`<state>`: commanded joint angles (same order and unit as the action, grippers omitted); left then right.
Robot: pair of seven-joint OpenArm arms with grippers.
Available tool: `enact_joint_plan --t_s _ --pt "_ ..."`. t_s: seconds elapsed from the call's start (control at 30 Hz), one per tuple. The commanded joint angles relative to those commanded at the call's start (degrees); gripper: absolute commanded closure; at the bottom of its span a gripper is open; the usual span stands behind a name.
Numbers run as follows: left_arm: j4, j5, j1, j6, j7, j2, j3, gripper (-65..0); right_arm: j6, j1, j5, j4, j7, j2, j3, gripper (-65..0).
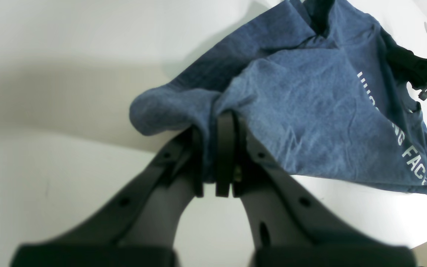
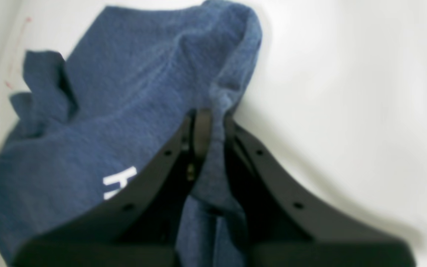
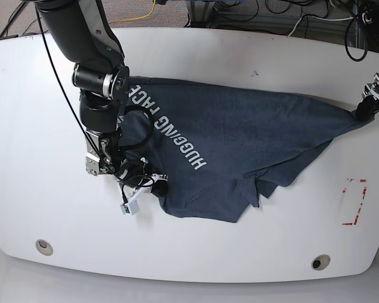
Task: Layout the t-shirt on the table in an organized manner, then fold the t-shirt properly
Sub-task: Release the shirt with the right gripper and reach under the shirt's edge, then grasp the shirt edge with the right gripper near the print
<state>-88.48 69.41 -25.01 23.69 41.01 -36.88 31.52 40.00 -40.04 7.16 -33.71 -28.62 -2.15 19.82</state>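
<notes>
Pinching t-shirt (image 3: 240,136): left jaws, right jaws; over table (image 3: 196,259).

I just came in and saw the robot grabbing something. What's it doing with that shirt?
Two robot arms are spreading a blue t-shirt on the white table. The left pincer is shut on one edge of the shirt, and the right pincer is shut on the opposite edge. The shirt is stretched between them but bunched and wrinkled, with the white lettering facing up. No folding is done yet.
</notes>
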Motion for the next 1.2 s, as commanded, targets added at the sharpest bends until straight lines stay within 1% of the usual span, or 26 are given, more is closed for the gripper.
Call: enact_joint_plan --t_s 0.07,0.1,0.17,0.23,0.4,0.43,0.5,0.67,0.8,0.83,1.0,1.07,1.2 --pt "0.0 0.0 0.0 0.0 0.0 0.0 0.0 -1.0 0.00 0.9 0.0 -3.1 -3.3 0.0 0.3 0.0" --pt "0.0 0.0 0.0 0.0 0.0 -0.1 0.0 -1.0 0.00 2.1 0.1 -6.9 -5.7 0.0 0.3 0.0" --pt "-0.2 0.0 0.1 0.0 0.0 -0.2 0.0 -1.0 0.00 3.3 0.1 -11.8 -8.3 0.2 0.3 0.0" --pt "-0.4 0.0 0.4 0.0 0.0 -0.4 0.2 -1.0 0.00 5.6 0.1 -19.3 -12.2 0.4 0.0 0.0" --pt "-0.4 0.0 2.1 0.0 0.0 -0.4 0.3 -1.0 0.00 9.5 0.2 -33.8 -20.9 1.6 0.0 0.0" --pt "-0.5 0.0 2.1 0.0 0.0 -0.6 0.4 -1.0 0.00 10.4 0.2 -36.6 -22.6 1.6 0.0 0.0" --pt "-0.6 0.2 2.7 0.0 0.0 -2.0 0.4 -1.0 0.00 12.1 0.2 -42.7 -26.1 1.7 0.0 0.0" --pt "-0.6 0.2 5.6 0.0 0.3 -2.5 0.4 -1.0 0.00 13.8 0.2 -52.9 -31.9 1.7 -0.1 0.0" --pt "-0.6 0.2 8.4 0.0 2.9 -3.0 0.9 -1.0 0.00 14.2 0.2 -57.2 -34.2 1.6 -0.1 0.0" --pt "-0.5 0.2 9.4 0.0 4.6 -3.2 1.6 -1.0 0.00 14.3 0.2 -58.1 -34.7 1.5 -0.1 0.0" --pt "-0.5 0.2 12.3 0.0 9.0 -2.9 3.2 -1.0 0.00 16.0 0.2 -58.6 -36.0 1.4 -0.1 0.0" --pt "-0.5 0.2 13.3 0.0 9.7 -2.9 3.2 -1.0 0.00 17.1 0.2 -58.6 -36.0 1.4 0.0 0.0" --pt "-0.5 0.2 13.5 0.0 9.7 -2.9 3.2 -1.0 0.00 20.3 0.2 -58.6 -36.0 1.4 0.0 0.0"
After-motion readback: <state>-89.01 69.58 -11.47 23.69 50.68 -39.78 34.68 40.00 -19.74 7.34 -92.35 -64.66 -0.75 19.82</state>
